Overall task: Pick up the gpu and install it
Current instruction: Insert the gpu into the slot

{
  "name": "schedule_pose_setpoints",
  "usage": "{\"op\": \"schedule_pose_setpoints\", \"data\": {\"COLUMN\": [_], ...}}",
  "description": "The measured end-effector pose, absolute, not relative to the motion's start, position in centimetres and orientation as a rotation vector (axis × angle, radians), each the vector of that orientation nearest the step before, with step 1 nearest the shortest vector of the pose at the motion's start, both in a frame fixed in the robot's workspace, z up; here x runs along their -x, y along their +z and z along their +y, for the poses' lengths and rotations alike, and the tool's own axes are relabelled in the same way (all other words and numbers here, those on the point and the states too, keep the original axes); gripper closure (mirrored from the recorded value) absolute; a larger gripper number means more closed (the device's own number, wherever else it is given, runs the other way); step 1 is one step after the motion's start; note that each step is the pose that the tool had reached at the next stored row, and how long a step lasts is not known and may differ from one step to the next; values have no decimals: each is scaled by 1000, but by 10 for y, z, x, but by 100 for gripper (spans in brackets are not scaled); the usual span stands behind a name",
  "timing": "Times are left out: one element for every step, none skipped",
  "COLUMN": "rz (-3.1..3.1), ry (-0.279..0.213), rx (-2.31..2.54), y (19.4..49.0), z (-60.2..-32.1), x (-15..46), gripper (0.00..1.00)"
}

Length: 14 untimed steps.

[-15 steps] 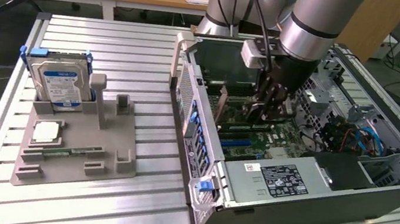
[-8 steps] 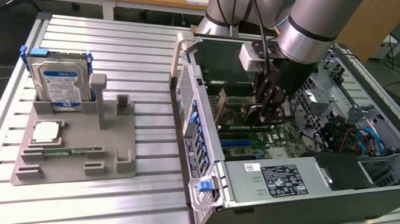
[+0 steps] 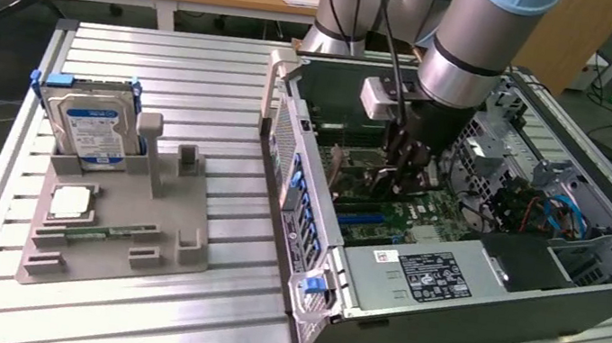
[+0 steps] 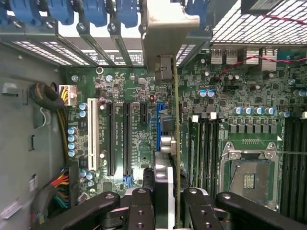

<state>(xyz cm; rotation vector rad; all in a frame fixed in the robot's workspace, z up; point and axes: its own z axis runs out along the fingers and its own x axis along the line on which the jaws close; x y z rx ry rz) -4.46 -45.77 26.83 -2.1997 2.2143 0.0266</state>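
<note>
Starting at the exterior view's left, the hard drive [image 3: 94,126] sits in its grey holder [image 3: 115,234], well apart from the gripper [image 3: 404,163], so I don't worry about it. The gripper is down inside the open computer case [image 3: 306,254]. In the wrist view its fingers [image 4: 141,211] are clamped on the gpu [image 4: 175,120], which I see edge-on, held upright over the motherboard [image 4: 139,86].

The blue slot [image 4: 160,109] lies just beside the card's edge, but I can't tell whether the two line up. If they're off, I judge a push would drive the connector into the board. The card's metal bracket [image 4: 169,28], farthest from the fingers, could also catch on the rear frame. The memory slots [image 4: 201,143] are near the card's other face, and a tilt could scrape them. The blue and orange cables [image 3: 554,213] lie well clear.
</note>
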Motion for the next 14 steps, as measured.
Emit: {"op": "schedule_pose_setpoints", "data": {"rz": [2214,2215,2215,2215,2215,2215,2214,2214,2214,2214,2214,2214,2214,2214], "ry": [26,26,26,26,26,26,26,27,27,27,26,27,27,26], "rx": [2199,2199,2200,2200,2200,2200,2200,2200,2199,2199,2200,2200,2200,2200], "y": [267,266,266,266,266,266,266,266,265,265,263,261,260,258], "z": [-458,-458,-458,-458,-458,-458,-458,-458,-458,-458,-458,-458,-458,-458], "x": [45,45,45,45,45,45,45,46,46,47,47,47,47,47], "gripper": [72,72,72,72,72,72,72,72,72,72,72,72,72,72]}}
